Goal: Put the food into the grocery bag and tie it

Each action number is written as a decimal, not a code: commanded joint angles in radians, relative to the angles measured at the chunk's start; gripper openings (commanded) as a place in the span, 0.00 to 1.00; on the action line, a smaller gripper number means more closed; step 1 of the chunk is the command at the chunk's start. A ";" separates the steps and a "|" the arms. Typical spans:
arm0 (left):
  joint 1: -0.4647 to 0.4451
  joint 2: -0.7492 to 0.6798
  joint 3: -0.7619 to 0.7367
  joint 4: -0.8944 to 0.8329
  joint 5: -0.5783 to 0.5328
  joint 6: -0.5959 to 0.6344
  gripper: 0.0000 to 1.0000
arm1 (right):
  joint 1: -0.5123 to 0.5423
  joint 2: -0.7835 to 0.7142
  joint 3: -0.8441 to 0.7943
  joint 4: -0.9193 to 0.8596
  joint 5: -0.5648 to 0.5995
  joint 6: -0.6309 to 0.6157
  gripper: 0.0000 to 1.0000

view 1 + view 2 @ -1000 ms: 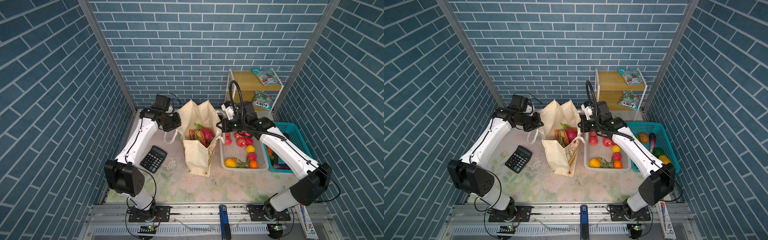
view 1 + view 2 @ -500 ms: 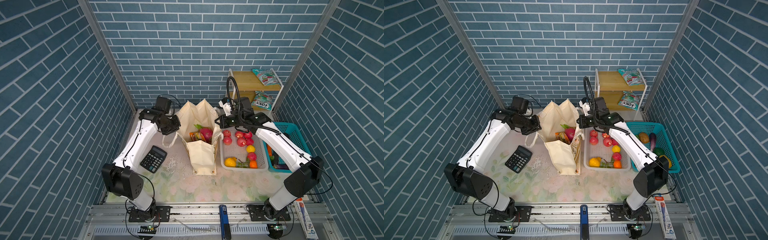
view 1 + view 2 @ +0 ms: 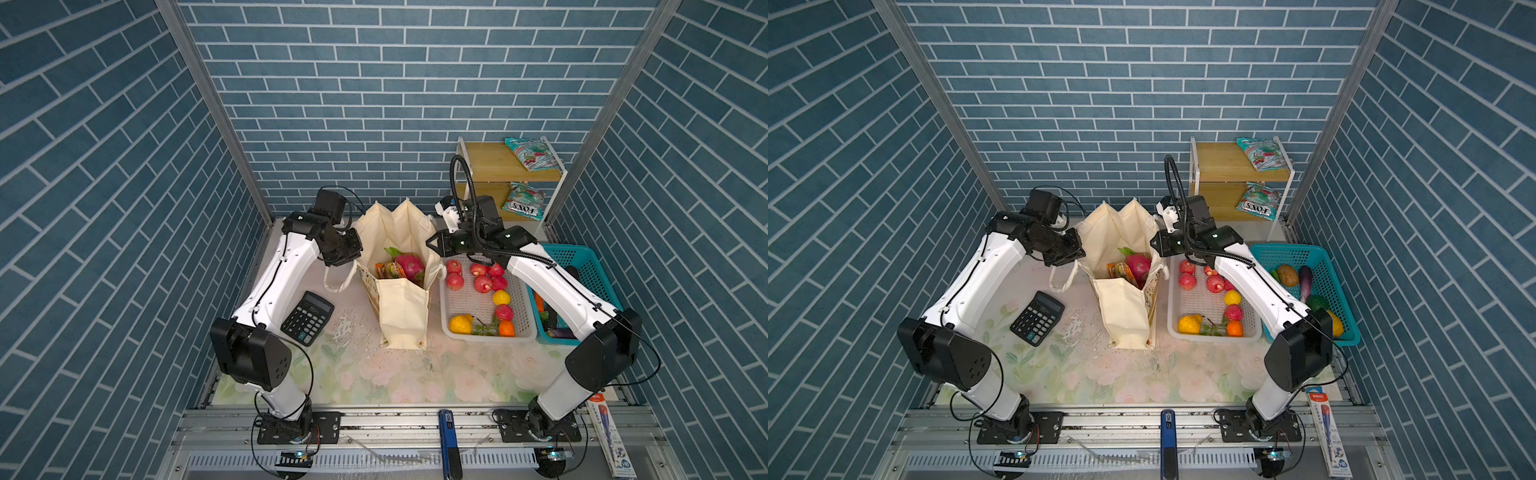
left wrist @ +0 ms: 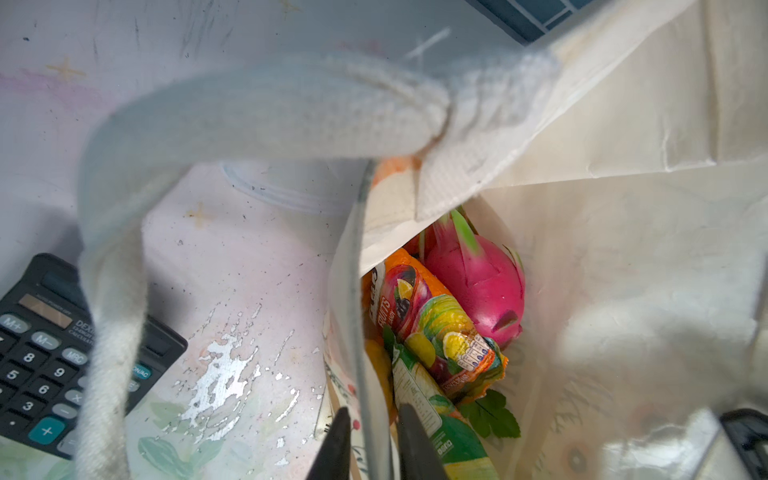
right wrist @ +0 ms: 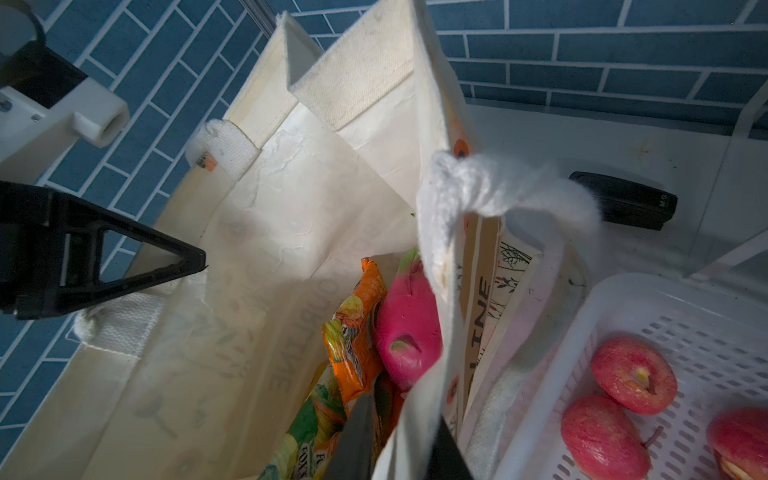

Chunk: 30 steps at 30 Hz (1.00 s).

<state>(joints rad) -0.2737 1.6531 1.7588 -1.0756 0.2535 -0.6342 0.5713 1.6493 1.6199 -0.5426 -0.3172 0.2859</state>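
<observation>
Two grippers flank the mouth of the grocery bag, which stands upright at the centre of both top views, between a calculator and a white basket of fruit. The left gripper straddles the bag's rim at the lower middle of its wrist view, its fingers narrowly parted with cloth between them. The right gripper does likewise on the opposite rim, with a slim gap showing. Inside lie a dragon fruit and snack packets; a rope handle hangs outside.
</observation>
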 commanded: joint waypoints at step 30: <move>0.371 -0.327 -0.233 0.103 0.121 -0.205 0.70 | -0.017 -0.083 0.002 -0.058 0.084 -0.141 0.40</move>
<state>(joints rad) 0.0536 1.3636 1.6505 -1.0664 0.2745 -0.7357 0.5610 1.5982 1.5902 -0.5747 -0.2432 0.1974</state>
